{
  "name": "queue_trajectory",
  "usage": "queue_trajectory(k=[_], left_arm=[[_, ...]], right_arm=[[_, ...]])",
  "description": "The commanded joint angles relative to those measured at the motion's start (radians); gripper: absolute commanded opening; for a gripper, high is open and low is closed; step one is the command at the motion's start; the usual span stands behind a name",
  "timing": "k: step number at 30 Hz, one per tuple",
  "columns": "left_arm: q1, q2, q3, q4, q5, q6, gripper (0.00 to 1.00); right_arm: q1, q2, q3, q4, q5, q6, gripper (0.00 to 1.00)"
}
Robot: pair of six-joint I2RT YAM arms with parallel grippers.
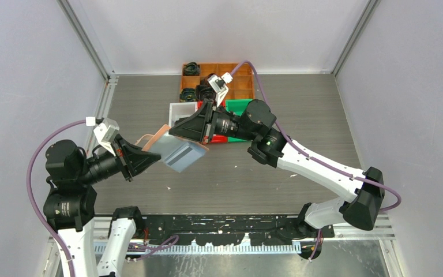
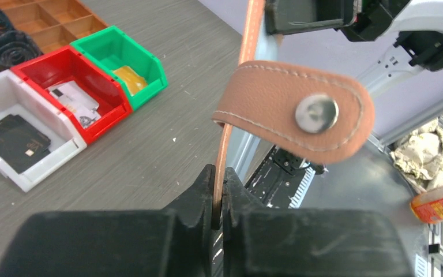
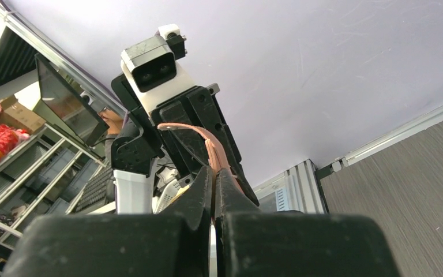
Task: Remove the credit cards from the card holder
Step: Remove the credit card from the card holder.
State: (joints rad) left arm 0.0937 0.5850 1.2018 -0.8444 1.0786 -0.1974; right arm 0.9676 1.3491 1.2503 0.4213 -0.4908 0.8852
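The tan-pink card holder (image 1: 181, 154), grey-blue face up, hangs in the air between both grippers. My left gripper (image 1: 151, 152) is shut on its left edge; the left wrist view shows the jaws (image 2: 219, 195) pinching the thin tan edge, with the strap tab (image 2: 277, 98) and its snap above. My right gripper (image 1: 177, 131) is shut on the holder's far edge (image 3: 214, 149), the jaws (image 3: 213, 176) closed tight. A black card (image 2: 14, 144) lies in the white bin, a whitish card (image 2: 74, 101) in the red bin, an orange-yellow card (image 2: 128, 79) in the green bin.
The white bin (image 1: 179, 108), red bin (image 1: 218, 139) and green bin (image 1: 239, 105) stand side by side behind the holder, partly under my right arm. An orange compartment tray (image 1: 239, 78) with black coiled bundles (image 1: 191, 69) stands at the back wall.
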Motion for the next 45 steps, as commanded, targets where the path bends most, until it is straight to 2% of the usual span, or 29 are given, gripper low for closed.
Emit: queue_trajectory(k=[1,2,4,5,8,11,13,15,19,20,23,25,27,35,39,41,45], left_arm=[[-0.002,-0.025,0.004,0.126,-0.035,-0.046,0.00],[-0.003,-0.019,0.016,0.132,-0.013,-0.065,0.00],[-0.002,0.004,0.042,0.129,0.032,-0.105,0.00],[-0.003,0.016,0.057,0.119,0.056,-0.109,0.00],[-0.002,0.047,0.097,0.074,0.109,-0.116,0.00],[-0.002,0.066,0.120,0.053,0.136,-0.131,0.00],[-0.003,0.072,0.129,0.055,0.148,-0.145,0.00],[-0.002,0.079,0.136,0.060,0.164,-0.161,0.00],[-0.002,0.082,0.147,0.047,0.177,-0.162,0.01],[-0.003,0.080,0.144,0.041,0.173,-0.160,0.10],[-0.003,0.064,0.109,0.044,0.172,-0.177,0.47],[-0.002,0.053,0.076,0.077,0.168,-0.224,0.56],[-0.002,0.044,0.050,0.128,0.154,-0.284,0.59],[-0.003,-0.003,-0.020,0.375,0.057,-0.548,0.48],[-0.002,-0.002,-0.003,0.426,0.052,-0.603,0.45],[-0.002,-0.005,-0.004,0.443,0.044,-0.615,0.39],[-0.002,-0.018,-0.010,0.418,-0.001,-0.568,0.20]], right_arm=[[0.007,-0.004,0.060,0.062,-0.037,-0.006,0.06],[0.007,-0.007,0.060,0.049,-0.070,-0.016,0.16],[0.007,-0.019,0.054,0.044,-0.149,-0.042,0.45],[0.005,-0.026,0.048,0.039,-0.188,-0.054,0.57],[0.004,-0.047,0.053,-0.071,-0.246,-0.135,0.70],[0.004,-0.058,0.062,-0.128,-0.282,-0.194,0.72],[0.004,-0.057,0.081,-0.175,-0.297,-0.234,0.67],[0.004,-0.050,0.112,-0.246,-0.292,-0.278,0.56],[0.005,-0.037,0.140,-0.264,-0.238,-0.284,0.19],[0.005,-0.035,0.138,-0.234,-0.224,-0.264,0.12],[0.005,-0.032,0.122,-0.155,-0.171,-0.198,0.07],[0.004,-0.031,0.104,-0.098,-0.149,-0.158,0.05],[0.005,-0.029,0.086,-0.042,-0.141,-0.118,0.05],[0.006,-0.008,0.035,0.066,-0.102,-0.041,0.04],[0.006,-0.004,0.014,0.108,-0.093,-0.011,0.03],[0.005,0.000,0.005,0.138,-0.084,0.015,0.03],[0.005,0.014,-0.002,0.193,-0.067,0.068,0.03]])
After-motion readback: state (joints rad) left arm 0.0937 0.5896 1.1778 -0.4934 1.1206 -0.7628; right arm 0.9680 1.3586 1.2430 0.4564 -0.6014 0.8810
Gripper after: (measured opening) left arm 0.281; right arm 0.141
